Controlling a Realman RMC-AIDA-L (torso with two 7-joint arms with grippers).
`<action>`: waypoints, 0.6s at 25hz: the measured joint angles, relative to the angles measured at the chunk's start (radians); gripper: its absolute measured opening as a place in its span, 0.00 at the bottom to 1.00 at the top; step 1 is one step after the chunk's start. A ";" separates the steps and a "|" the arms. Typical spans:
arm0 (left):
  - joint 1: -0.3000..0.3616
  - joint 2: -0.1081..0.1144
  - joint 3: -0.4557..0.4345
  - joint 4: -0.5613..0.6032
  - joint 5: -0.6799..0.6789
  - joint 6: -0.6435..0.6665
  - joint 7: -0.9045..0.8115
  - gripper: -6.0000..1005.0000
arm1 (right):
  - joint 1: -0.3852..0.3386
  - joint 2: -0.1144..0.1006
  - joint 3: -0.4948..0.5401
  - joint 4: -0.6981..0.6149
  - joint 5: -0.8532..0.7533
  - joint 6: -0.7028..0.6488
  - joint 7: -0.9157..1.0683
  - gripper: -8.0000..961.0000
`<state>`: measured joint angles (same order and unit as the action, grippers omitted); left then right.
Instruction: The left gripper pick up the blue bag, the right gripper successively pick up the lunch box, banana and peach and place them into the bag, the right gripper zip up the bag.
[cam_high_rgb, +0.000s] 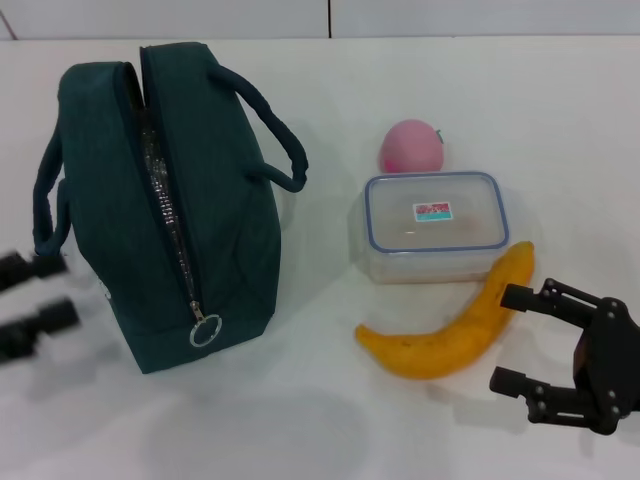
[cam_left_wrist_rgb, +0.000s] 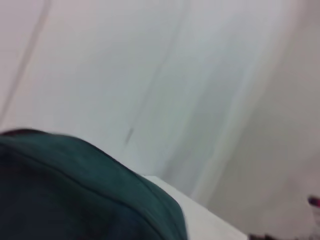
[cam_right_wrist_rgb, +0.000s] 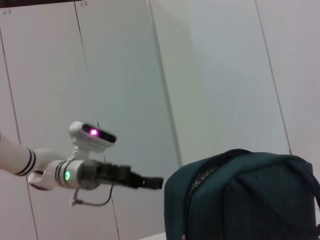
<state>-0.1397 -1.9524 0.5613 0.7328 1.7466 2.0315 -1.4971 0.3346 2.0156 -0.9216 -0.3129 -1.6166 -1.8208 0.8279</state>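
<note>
Head view: the bag (cam_high_rgb: 215, 240) stands at 9 o'clock on the table (cam_high_rgb: 300, 420), unzipped. Left pincer (cam_high_rgb: 30, 305), fingers apart, beside it; right pincer (cam_high_rgb: 540, 345) open at 4 o'clock. Soft, floppy fabric: take a handle (cam_high_rgb: 275, 125).

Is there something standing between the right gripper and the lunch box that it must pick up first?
Yes. The banana lies between the open right gripper and the lunch box, with its upper end against the box's near corner. The peach sits behind the box, out of the way.
</note>
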 joint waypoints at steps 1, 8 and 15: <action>-0.010 0.012 -0.018 0.005 -0.004 -0.002 -0.046 0.87 | 0.000 0.000 0.000 0.000 0.000 0.000 0.000 0.87; -0.110 0.068 -0.107 0.117 0.081 -0.060 -0.389 0.87 | 0.004 0.000 -0.006 0.003 0.015 0.007 0.002 0.86; -0.236 0.109 -0.106 0.259 0.205 -0.086 -0.704 0.87 | 0.005 0.000 -0.003 0.012 0.015 0.008 0.002 0.86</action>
<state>-0.3756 -1.8429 0.4550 0.9918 1.9521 1.9460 -2.2006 0.3397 2.0155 -0.9251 -0.3009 -1.6014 -1.8131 0.8299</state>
